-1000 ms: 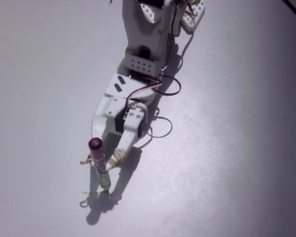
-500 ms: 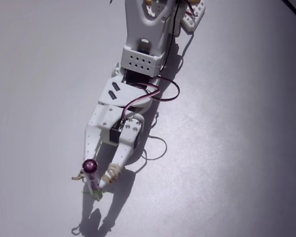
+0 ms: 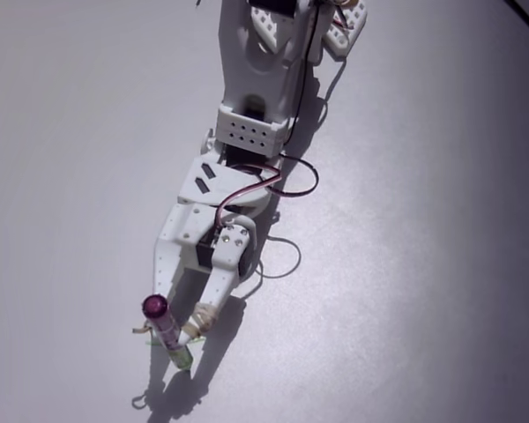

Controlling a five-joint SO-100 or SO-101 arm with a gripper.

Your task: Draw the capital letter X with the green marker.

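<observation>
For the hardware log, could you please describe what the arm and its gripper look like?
The arm is white plastic with a perforated block of small holes and dark slots on the wrist plate. A dark red and black cable loops beside it. The gripper has two white tapering fingers, with tan bands wound around their tips.

Plain pale grey table [image 3: 423, 264], bright hard light, sharp shadows (dark line at top right corner)

No legible text or markings.
</observation>
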